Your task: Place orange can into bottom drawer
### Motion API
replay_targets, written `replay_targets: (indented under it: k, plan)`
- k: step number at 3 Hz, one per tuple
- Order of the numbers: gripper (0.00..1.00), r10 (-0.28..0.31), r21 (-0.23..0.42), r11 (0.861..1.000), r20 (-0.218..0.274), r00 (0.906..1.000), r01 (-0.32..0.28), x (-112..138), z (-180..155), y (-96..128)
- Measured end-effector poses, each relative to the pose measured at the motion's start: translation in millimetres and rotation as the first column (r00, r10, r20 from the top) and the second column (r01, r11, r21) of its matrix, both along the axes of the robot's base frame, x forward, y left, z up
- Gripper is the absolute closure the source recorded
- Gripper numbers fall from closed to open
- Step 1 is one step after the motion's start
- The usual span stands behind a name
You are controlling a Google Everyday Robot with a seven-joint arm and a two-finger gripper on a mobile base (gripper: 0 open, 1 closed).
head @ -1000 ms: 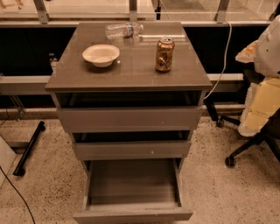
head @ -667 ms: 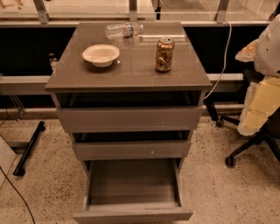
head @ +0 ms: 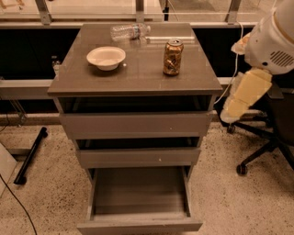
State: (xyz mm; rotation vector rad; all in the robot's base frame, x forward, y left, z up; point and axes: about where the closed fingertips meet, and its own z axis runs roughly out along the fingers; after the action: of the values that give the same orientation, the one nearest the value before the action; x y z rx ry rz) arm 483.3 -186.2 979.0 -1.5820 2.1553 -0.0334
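Grabbing comes first: the hand (head: pixel 229 112), off right, spread wide open, must reach the orange can (head: pixel 173 57) on the tabletop (head: pixel 138 73).

This looks like a robot test lab in an office building: a speckled hard floor (head: pixel 229 197), a wheeled office chair (head: pixel 275 137) and a metal-framed window wall (head: pixel 138 8) surround a lone drawer cabinet (head: pixel 138 124). A white and cream robot arm (head: pixel 257 73) hangs at the right edge, its claw in sight.

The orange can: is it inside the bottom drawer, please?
No, the orange can stands on the cabinet top; gripper in view.
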Motion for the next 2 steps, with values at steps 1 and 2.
replay_targets:
  k: [1,2]
  plan:
    - [0.0,-0.023,0.071,0.997,0.049,0.9986,0.019,26.5,1.0,11.1]
    - [0.0,-0.02,0.138,0.99,0.084,0.9963,0.008,61.8,-2.8,22.4]
